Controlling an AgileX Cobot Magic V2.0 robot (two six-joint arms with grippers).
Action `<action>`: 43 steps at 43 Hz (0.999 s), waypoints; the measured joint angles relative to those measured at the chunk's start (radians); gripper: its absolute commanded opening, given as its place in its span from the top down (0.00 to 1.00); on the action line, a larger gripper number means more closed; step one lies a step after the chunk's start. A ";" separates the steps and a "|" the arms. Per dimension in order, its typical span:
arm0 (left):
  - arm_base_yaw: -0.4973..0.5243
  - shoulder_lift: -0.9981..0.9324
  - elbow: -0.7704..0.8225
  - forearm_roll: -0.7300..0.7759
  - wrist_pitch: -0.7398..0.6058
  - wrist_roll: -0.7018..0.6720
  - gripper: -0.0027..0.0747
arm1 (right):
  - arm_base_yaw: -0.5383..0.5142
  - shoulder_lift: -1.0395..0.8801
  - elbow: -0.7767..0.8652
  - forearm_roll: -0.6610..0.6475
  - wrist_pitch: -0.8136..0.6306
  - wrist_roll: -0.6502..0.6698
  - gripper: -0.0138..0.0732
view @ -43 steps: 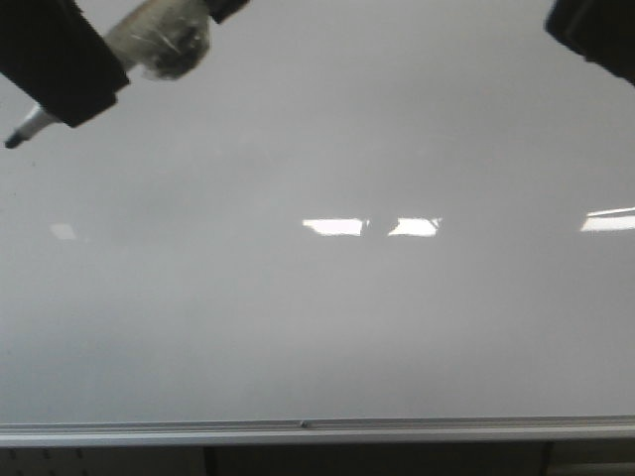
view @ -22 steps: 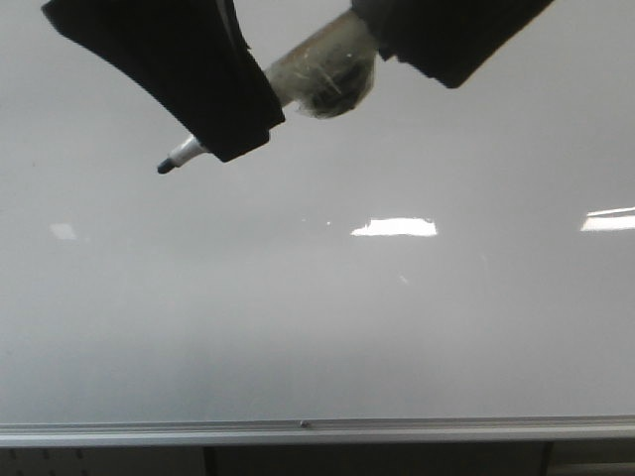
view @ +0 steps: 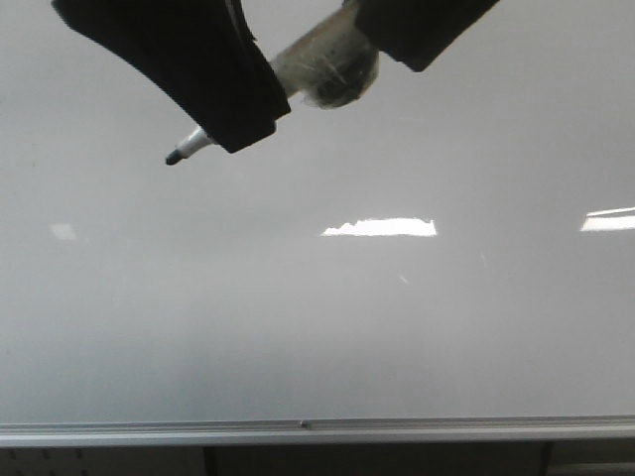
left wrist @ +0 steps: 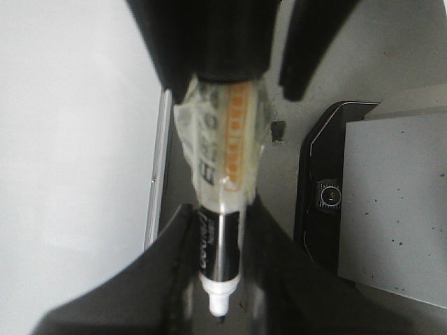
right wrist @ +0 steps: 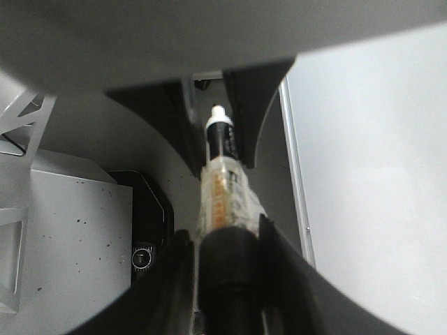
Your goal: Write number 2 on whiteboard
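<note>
Although no number 2 is drawn yet, the whiteboard (view: 327, 327) lies bare, glossy and rigid below both arms, its surface likely slick under a pen tip. Above it a slim, light marker (view: 298, 77), its middle wrapped in clear tape, spans both tools. The left tool (view: 213, 104) is closed on the barrel near the uncapped tip; the right tool (view: 397, 30) is open around the tail end.

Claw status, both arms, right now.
Left claw: shut on the marker, near its tip.
Right claw: open around the marker's taped rear end.
</note>
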 measured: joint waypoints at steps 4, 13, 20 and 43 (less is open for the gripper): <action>0.000 0.000 0.000 0.000 0.000 0.000 0.88 | 0.000 0.000 0.000 0.000 0.000 0.000 0.71; 0.000 0.000 0.000 0.000 0.000 0.003 0.47 | 0.000 0.000 0.000 0.000 0.000 0.000 0.83; 0.000 0.000 -0.005 0.000 -0.007 0.000 0.28 | 0.000 0.000 0.000 0.004 0.011 0.000 0.82; 0.327 -0.261 0.120 -0.002 0.024 -0.220 0.28 | -0.174 -0.205 0.053 -0.459 0.023 0.632 0.82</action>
